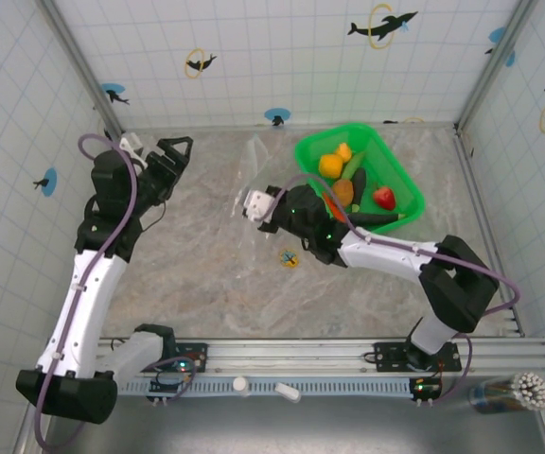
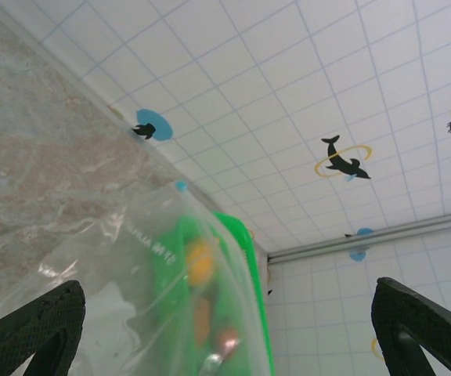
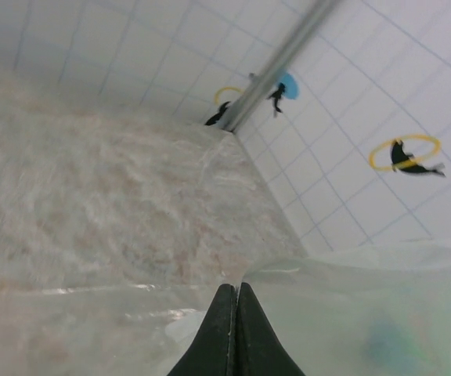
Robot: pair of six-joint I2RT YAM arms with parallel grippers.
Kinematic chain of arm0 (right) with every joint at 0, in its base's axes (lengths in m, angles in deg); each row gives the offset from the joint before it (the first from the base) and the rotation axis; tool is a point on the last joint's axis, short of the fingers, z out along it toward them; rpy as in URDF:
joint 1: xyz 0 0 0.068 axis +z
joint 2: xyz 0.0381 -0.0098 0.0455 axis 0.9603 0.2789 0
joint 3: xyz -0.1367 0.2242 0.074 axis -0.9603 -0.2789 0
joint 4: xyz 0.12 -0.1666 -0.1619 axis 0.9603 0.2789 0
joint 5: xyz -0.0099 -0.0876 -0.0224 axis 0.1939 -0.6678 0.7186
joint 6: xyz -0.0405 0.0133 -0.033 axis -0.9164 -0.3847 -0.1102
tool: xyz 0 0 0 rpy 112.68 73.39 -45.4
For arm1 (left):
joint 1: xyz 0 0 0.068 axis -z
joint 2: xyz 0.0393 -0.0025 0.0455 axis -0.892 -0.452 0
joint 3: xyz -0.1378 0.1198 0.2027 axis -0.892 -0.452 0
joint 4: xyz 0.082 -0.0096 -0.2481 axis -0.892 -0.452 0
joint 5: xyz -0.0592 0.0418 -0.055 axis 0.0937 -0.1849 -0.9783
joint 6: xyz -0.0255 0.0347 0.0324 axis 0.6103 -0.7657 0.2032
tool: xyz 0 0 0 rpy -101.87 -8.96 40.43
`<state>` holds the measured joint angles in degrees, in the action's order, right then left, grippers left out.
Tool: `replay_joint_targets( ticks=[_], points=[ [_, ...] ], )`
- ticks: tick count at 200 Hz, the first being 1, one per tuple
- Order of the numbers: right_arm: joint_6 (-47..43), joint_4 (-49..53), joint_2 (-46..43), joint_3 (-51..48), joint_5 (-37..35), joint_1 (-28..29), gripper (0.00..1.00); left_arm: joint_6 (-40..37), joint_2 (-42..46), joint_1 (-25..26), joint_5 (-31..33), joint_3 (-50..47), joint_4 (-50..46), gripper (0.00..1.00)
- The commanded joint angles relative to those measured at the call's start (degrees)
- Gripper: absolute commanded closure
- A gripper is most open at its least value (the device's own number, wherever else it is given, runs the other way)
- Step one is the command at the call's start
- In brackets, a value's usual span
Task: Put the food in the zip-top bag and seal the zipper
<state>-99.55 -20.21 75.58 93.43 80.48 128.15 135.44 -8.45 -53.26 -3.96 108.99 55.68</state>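
The clear zip-top bag (image 1: pixel 254 163) hangs crumpled from my right gripper left of the basket, and I cannot make out its zipper. My right gripper (image 1: pixel 250 192) is shut on the bag's film, and its fingertips (image 3: pixel 236 291) pinch a fold of plastic (image 3: pixel 343 313). My left gripper (image 1: pixel 174 151) hovers open to the bag's left, and the bag (image 2: pixel 124 282) hangs clear of its spread fingers (image 2: pixel 34 329). The food lies in the basket: yellow-orange fruits (image 1: pixel 330 165), a green cucumber (image 1: pixel 358 180), a brown potato (image 1: pixel 344 192), an orange carrot (image 1: pixel 332 207), a red apple (image 1: pixel 384 197) and a dark eggplant (image 1: pixel 378 219).
The bright green mesh basket (image 1: pixel 400 175) sits at the back right, against the right arm's forearm. A tiny yellow-and-black trinket (image 1: pixel 289 256) lies on the marble table (image 1: pixel 206 274). Tiled walls close in the back and both sides.
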Motion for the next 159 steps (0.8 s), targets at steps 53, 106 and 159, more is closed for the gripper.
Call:
replay_joint_targets(
  ticks=[53, 106, 159],
  points=[
    [-36.3, -6.0, -6.9, -16.3, -8.8, 11.9, 1.0, -12.7, -2.0, -0.5, -10.5, -4.6, -8.5, 0.1],
    [-30.2, -4.3, -3.3, -5.8, -14.8, 9.7, 1.0, -10.3, -1.3, -0.4, -1.8, -3.3, -11.8, 0.07],
    [-35.1, -0.7, 4.4, 16.9, -13.8, 4.3, 1.0, -6.8, 0.1, -0.5, 10.3, 1.8, -12.7, 0.06]
  ],
)
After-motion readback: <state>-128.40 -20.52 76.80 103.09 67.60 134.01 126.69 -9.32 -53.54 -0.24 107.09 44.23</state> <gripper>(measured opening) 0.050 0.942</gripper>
